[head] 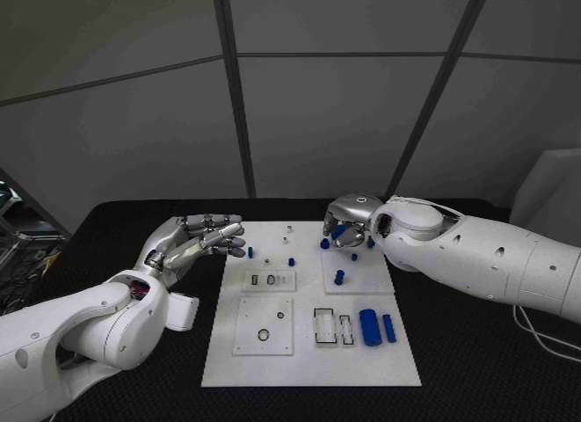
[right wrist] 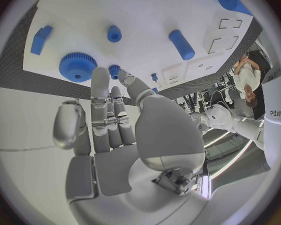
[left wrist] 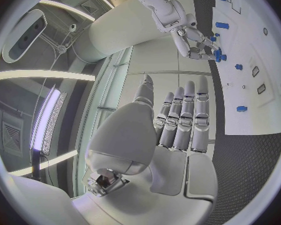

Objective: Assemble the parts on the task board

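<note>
The white task board (head: 309, 369) lies in the middle of the table. My right hand (head: 347, 224) hovers over its far right part with fingers partly bent and nothing in the palm (right wrist: 125, 150). Its fingertips (right wrist: 100, 77) are right beside a blue gear (right wrist: 77, 66) and a small blue peg (right wrist: 115, 69); I cannot tell if they touch. My left hand (head: 204, 237) hangs at the board's far left edge, fingers extended and empty (left wrist: 181, 125). A large blue cylinder (head: 369, 327) and a thinner one (head: 389, 327) lie on the near right of the board.
Small blue pegs (head: 339, 277) (head: 292, 261) stand on the board's middle. Rectangular slots (head: 326, 325) and a round hole plate (head: 264, 327) sit on its near half. Black table (head: 468, 360) surrounds the board. A blue block (right wrist: 40, 39) lies to the right of the gear.
</note>
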### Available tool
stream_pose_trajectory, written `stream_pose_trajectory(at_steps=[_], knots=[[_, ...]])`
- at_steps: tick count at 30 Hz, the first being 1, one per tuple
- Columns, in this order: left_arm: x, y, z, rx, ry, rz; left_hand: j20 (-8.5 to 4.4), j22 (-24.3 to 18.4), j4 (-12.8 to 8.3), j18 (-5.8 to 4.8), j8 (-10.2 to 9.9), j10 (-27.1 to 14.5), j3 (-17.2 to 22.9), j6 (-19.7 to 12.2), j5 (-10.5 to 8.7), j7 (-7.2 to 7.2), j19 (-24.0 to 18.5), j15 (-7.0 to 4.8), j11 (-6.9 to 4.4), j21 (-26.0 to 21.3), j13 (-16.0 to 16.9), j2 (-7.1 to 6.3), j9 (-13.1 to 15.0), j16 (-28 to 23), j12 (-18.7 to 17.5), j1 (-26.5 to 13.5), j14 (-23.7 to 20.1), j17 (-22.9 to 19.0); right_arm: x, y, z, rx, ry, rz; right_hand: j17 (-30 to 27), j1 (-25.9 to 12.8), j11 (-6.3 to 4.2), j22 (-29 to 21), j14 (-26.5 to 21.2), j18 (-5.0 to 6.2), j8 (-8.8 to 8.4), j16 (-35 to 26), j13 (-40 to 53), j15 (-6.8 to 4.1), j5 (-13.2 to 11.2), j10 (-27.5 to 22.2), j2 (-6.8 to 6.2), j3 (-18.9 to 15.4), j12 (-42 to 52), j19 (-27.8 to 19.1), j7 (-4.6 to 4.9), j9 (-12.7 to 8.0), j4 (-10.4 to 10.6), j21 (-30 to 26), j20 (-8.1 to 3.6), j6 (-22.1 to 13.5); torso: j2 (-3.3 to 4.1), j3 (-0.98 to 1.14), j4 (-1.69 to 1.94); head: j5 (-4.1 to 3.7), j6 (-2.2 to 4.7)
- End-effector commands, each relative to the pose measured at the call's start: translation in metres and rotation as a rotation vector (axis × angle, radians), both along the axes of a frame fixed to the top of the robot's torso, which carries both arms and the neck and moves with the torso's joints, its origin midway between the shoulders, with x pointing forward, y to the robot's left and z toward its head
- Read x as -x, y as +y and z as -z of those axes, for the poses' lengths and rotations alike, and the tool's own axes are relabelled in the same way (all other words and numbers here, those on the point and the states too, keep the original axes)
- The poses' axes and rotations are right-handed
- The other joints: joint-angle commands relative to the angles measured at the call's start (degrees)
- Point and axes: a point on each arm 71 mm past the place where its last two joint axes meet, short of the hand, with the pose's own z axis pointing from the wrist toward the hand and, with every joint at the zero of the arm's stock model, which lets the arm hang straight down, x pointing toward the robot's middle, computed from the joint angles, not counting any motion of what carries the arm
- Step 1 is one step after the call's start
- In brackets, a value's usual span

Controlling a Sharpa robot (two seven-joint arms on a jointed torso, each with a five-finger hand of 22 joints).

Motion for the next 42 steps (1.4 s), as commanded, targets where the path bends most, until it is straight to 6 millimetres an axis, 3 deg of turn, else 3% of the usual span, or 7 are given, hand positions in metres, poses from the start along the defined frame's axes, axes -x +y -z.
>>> stream_pose_trajectory(at_steps=[1,15,23,29,42], knots=[[0.0008,-0.0030,-0.0023,0.003,-0.010,0.021,0.09,-0.03,-0.05,-0.86,-0.31,-0.39,-0.19,-0.26,0.39,0.13,-0.12,0.07,-0.11,0.20,-0.08,0.37,0.03,-0.22,-0.32,-0.44,-0.60,0.13,-0.0007,0.0013,-0.0024,0.012,-0.015,0.006,0.28,-0.16,0.00,1.15,1.06,-0.81,-0.19,0.95,0.03,0.51,-0.23,-0.47,-0.29,0.50,-0.03,0.61,-0.01,-0.09,0.01,0.60,0.04,-0.65,0.64,0.05,0.18,0.02,0.06],[-0.0001,-0.0065,-0.0020,0.007,-0.008,0.032,0.15,-0.10,-0.13,-0.89,-0.56,-0.60,-0.33,-0.40,0.42,0.28,-0.38,0.16,0.00,0.13,-0.13,0.57,0.02,-0.31,-0.43,-0.61,-0.90,0.34,-0.0036,0.0056,-0.0014,-0.015,0.004,-0.004,0.81,0.27,0.10,1.63,-0.14,-0.82,-0.32,3.44,0.02,0.62,-0.05,-0.18,0.44,1.77,0.01,0.48,0.28,-0.44,-0.04,1.05,0.25,-2.40,1.48,0.22,0.45,-0.12,0.06],[-0.0018,-0.0058,-0.0012,0.006,-0.007,0.029,0.18,-0.12,-0.16,-0.90,-0.65,-0.68,-0.38,-0.45,0.43,0.33,-0.48,0.21,0.04,0.09,-0.14,0.66,0.02,-0.35,-0.46,-0.68,-1.02,0.43,-0.0042,0.0074,-0.0010,-0.024,0.010,-0.010,0.90,0.34,0.01,2.13,-0.64,-0.88,-0.22,4.46,0.01,0.58,-0.24,0.64,0.88,3.13,0.04,0.57,0.35,-0.47,-0.02,1.35,0.27,-3.24,1.41,0.17,0.44,-0.04,-0.30],[-0.0024,-0.0059,-0.0011,0.006,-0.007,0.029,0.18,-0.13,-0.17,-0.90,-0.66,-0.69,-0.38,-0.46,0.43,0.34,-0.49,0.21,0.05,0.09,-0.14,0.67,0.02,-0.36,-0.46,-0.68,-1.03,0.44,-0.0061,0.0075,0.0008,-0.015,0.026,-0.008,0.90,0.08,-0.19,2.71,-1.34,-0.95,-0.09,5.95,-0.06,0.42,-3.02,1.74,0.82,6.79,-0.05,0.62,0.94,-0.34,-0.03,1.72,0.18,-2.36,1.40,0.19,0.42,0.00,-0.58],[-0.0033,-0.0068,-0.0010,0.007,-0.007,0.032,0.21,-0.15,-0.19,-0.91,-0.74,-0.76,-0.41,-0.50,0.42,0.38,-0.56,0.24,0.09,0.07,-0.16,0.75,0.01,-0.37,-0.47,-0.73,-1.11,0.51,-0.0080,0.0081,0.0034,0.000,0.049,-0.005,0.84,-0.89,-0.54,4.03,-1.64,-1.16,0.36,7.31,0.02,0.19,-3.37,4.16,1.42,10.26,0.05,1.18,1.35,-0.06,0.14,2.37,0.03,0.21,1.39,0.19,0.49,0.27,-1.10]])
